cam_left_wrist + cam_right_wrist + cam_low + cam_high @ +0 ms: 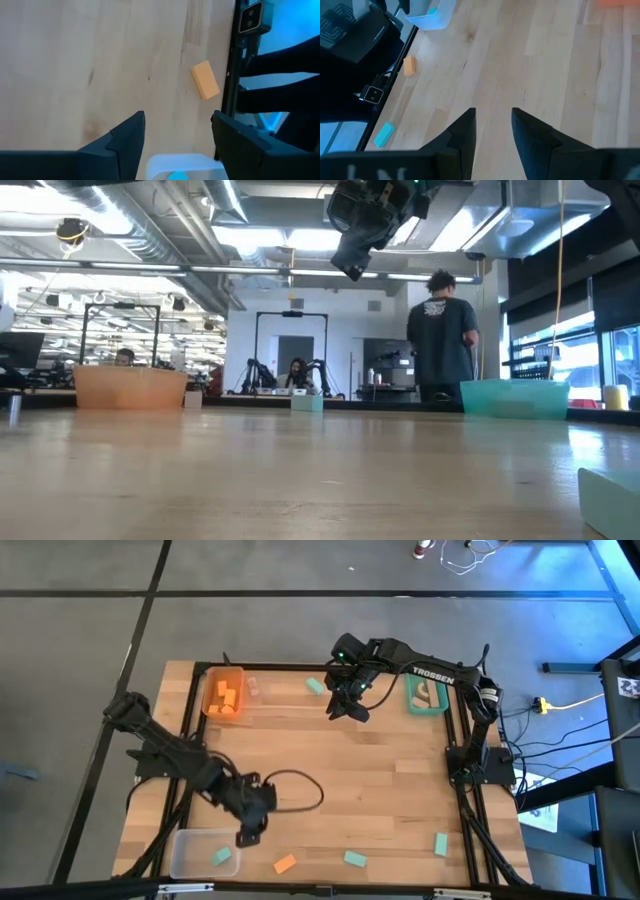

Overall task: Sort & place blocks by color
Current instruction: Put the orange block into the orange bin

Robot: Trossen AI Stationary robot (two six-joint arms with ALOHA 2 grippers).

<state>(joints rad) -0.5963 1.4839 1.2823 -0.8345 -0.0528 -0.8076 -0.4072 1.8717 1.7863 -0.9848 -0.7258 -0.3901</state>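
Observation:
My left gripper [245,836] [177,125] hangs open over the near left of the table, by the clear bin [198,852], and holds nothing. A teal block [222,856] lies in that bin. An orange block [285,863] [205,80] rests flat on the table near the front edge. More teal blocks lie loose at the front [355,859] [440,844] and at the back [315,686]. My right gripper [346,710] [492,127] is held high over the far middle, open and empty.
An orange bin [225,695] with several orange blocks stands at the far left, a teal bin [427,696] at the far right. A black frame [450,755] edges the table. A person [442,335] stands in the room beyond. The table's middle is bare wood.

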